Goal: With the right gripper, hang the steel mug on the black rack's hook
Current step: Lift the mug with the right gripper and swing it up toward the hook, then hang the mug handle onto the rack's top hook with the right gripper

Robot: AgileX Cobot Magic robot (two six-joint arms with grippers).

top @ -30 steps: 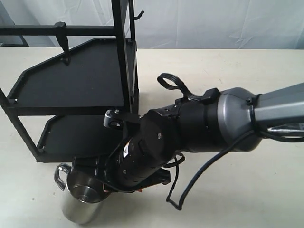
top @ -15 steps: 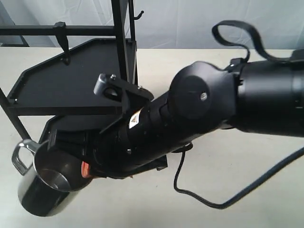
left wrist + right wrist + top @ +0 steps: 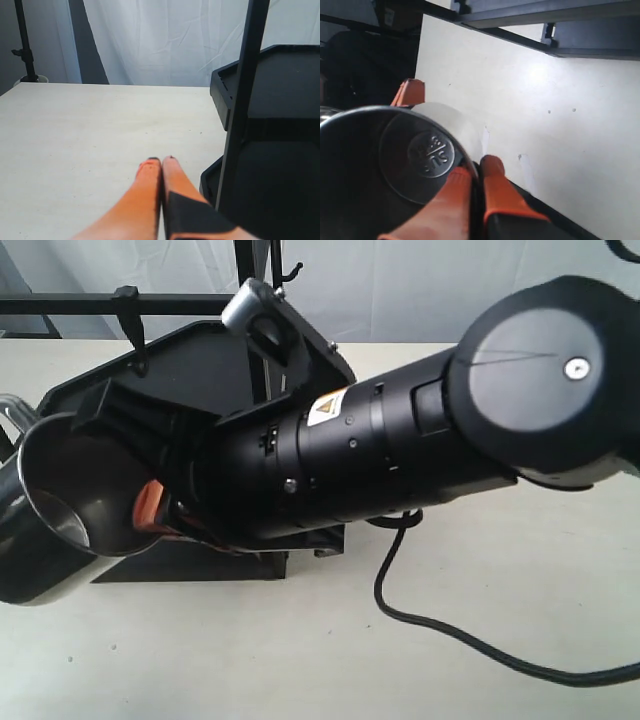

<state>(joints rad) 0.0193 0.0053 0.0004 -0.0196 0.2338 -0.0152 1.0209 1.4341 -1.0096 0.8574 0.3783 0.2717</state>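
The steel mug (image 3: pixel 45 540) hangs in the air at the left of the exterior view, tilted, with its wire handle (image 3: pixel 10 410) at the left edge. My right gripper (image 3: pixel 150 508) is shut on its rim: one orange finger (image 3: pixel 451 200) lies inside, over the stamped base (image 3: pixel 422 152), and the other (image 3: pixel 496 182) lies outside. The black rack (image 3: pixel 190 360) stands behind the arm. Its block-headed hook (image 3: pixel 127 300) sits on the horizontal bar (image 3: pixel 60 303), above and beyond the mug. My left gripper (image 3: pixel 161 161) is shut on nothing beside a rack post (image 3: pixel 244 110).
A thin curved hook (image 3: pixel 290 272) sticks out at the rack's top right. The right arm's bulky body (image 3: pixel 400 440) hides most of the rack's shelves, and its black cable (image 3: pixel 450 640) trails on the pale table (image 3: pixel 480 590). A stand (image 3: pixel 22 45) rises beyond the table's far edge.
The right gripper has lifted the mug off the table, up and to the left, closer to the camera. The mug has tilted and the arm has rolled.
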